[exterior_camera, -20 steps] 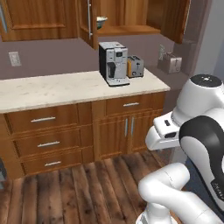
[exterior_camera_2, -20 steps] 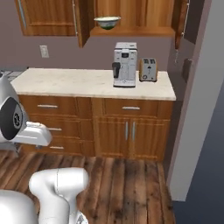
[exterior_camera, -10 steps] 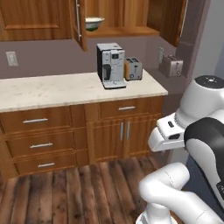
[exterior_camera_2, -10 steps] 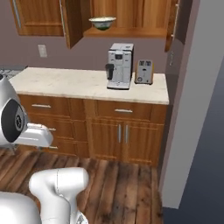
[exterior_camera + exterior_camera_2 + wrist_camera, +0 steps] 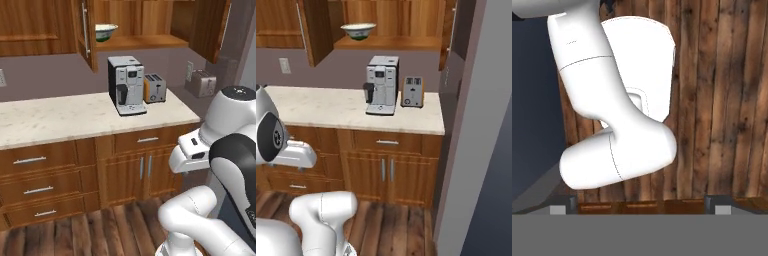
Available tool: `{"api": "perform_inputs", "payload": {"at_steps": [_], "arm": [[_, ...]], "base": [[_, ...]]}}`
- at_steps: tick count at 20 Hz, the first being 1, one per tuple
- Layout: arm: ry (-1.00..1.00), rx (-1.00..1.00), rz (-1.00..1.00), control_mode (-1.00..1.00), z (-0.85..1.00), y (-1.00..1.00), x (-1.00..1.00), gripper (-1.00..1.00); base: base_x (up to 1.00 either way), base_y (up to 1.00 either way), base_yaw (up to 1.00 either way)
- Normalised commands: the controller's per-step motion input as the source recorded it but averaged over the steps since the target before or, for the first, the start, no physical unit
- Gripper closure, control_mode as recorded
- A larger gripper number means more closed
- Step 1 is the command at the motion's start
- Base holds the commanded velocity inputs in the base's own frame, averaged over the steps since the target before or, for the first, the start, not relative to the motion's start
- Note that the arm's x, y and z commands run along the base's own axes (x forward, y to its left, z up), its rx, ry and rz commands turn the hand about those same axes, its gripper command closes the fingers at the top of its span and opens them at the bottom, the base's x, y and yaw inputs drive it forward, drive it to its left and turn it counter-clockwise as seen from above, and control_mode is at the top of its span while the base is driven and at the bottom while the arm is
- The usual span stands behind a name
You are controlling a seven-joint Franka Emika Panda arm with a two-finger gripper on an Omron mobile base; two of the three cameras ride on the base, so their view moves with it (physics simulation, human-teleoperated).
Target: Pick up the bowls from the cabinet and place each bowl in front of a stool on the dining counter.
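A cream-white bowl (image 5: 106,31) (image 5: 358,30) with a green band stands at the left end of the shelf in the open brown cabinet (image 5: 145,42) (image 5: 391,42), beside the swung-out door with the long silver handle (image 5: 86,30). My arm is folded close to the base, well below and away from the cabinet. In the hand view my gripper (image 5: 641,204) points down at the wooden floor, open, with nothing between its fingertips (image 5: 562,203). The dining counter is out of view.
On the stone top over wooden drawers (image 5: 60,117) (image 5: 321,105) stand a silver coffee machine (image 5: 126,85) (image 5: 381,85) and an orange toaster (image 5: 155,88) (image 5: 412,91). The toaster's reflection shows farther right. A grey wall (image 5: 476,125) bounds the right side.
The whole picture has shifted with the driving base: the counter and cabinet sit lower and nearer, and the bowl has moved lower in the left base view. The gripper stays open.
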Motion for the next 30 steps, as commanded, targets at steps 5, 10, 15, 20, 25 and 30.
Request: {"api": "perform_inputs", "payload": {"at_steps": [5, 10, 15, 20, 25, 30], "arm": [[0.00, 0.00, 0.00, 1.00, 0.00, 0.00, 0.00, -1.00], [0.00, 0.00, 0.00, 1.00, 0.00, 0.00, 0.00, -1.00], [0.00, 0.00, 0.00, 1.00, 0.00, 0.00, 0.00, -1.00], [0.00, 0.00, 0.00, 1.00, 0.00, 0.00, 0.00, -1.00], [0.00, 0.00, 0.00, 1.00, 0.00, 0.00, 0.00, -1.00], [0.00, 0.00, 0.00, 1.00, 0.00, 0.00, 0.00, -1.00]], "base": [[0.53, -0.27, -0.09], [0.67, -0.40, -0.16], [0.84, -0.07, -0.06], [0.75, -0.28, 0.00], [0.34, -0.47, 0.11], [0.26, -0.28, 0.10]]}}
